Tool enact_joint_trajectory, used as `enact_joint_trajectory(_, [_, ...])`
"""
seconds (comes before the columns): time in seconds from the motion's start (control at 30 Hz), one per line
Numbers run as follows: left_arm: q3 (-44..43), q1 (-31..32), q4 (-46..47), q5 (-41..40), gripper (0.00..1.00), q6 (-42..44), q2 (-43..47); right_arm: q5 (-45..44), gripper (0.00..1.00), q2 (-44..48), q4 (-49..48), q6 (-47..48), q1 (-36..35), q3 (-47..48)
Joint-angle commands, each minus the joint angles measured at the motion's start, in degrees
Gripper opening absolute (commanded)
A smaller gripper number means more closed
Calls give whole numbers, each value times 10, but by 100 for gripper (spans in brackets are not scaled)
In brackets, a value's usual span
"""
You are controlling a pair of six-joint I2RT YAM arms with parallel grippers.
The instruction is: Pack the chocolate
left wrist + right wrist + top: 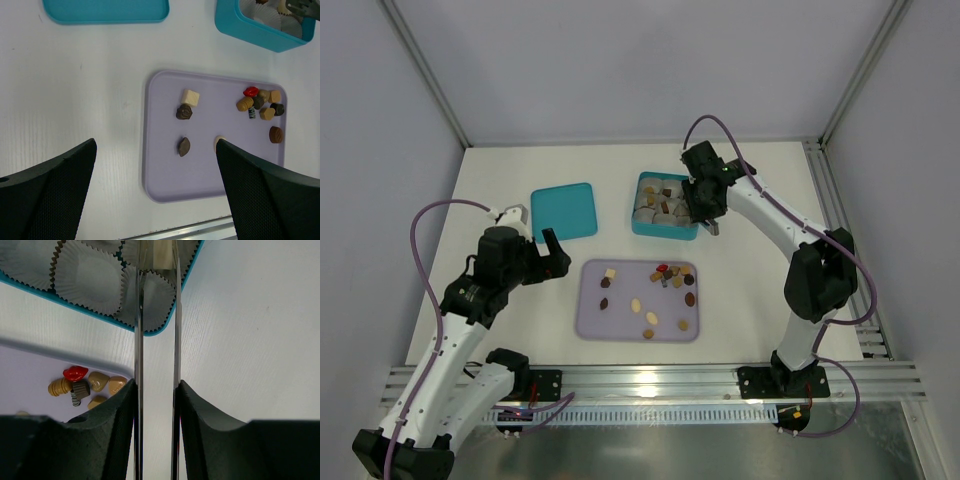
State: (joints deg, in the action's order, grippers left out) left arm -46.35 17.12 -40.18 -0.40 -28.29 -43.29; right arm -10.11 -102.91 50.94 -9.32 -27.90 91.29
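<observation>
The chocolate (660, 285) lies loose on a lavender tray (620, 322): a cream square (190, 97), dark pieces (184, 146) and a cluster with a red one (251, 91). My left gripper (555, 255) is open and empty over the table just left of the tray (165, 175), with the tray's left edge between its fingers. My right gripper (705, 205) is shut on metal tongs (139, 340) over the teal box (665, 232). The tong tips hold a cream-tan piece (162, 255) above a paper cup (150, 295) in the box's corner.
The teal box holds several grey-white paper cups (87, 277), some with chocolates in them. Its teal lid (564, 211) lies flat to the left of the box. Grey walls and metal posts enclose the table; a metal rail runs along the near edge.
</observation>
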Motion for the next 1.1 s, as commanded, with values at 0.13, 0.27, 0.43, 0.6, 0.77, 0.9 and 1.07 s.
enact_joint_trajectory(0.13, [-3,1,5,-5,100,-4,3,4,40,49,9,3,2,37])
enact_joint_trajectory(0.27, [-3,2,5,-5,100,-4,3,13,40,73,18,2,-1,48])
enact_joint_trajectory(0.43, [-3,1,5,-5,100,-4,2,19,40,115,26,-6,-19,31])
enact_joint_trajectory(0.6, [-3,1,5,-6,100,-4,1,14,41,203,14,-22,-84,-65])
enact_joint_trajectory(0.77, [-3,1,5,-3,100,-3,-2,10,41,272,13,-71,-170,-172])
enact_joint_trajectory(0.9, [-3,2,5,-2,100,-3,-1,3,40,322,21,-109,-232,-231])
enact_joint_trajectory(1.07, [-3,2,5,-3,100,-4,0,-4,40,350,23,-139,-252,-278])
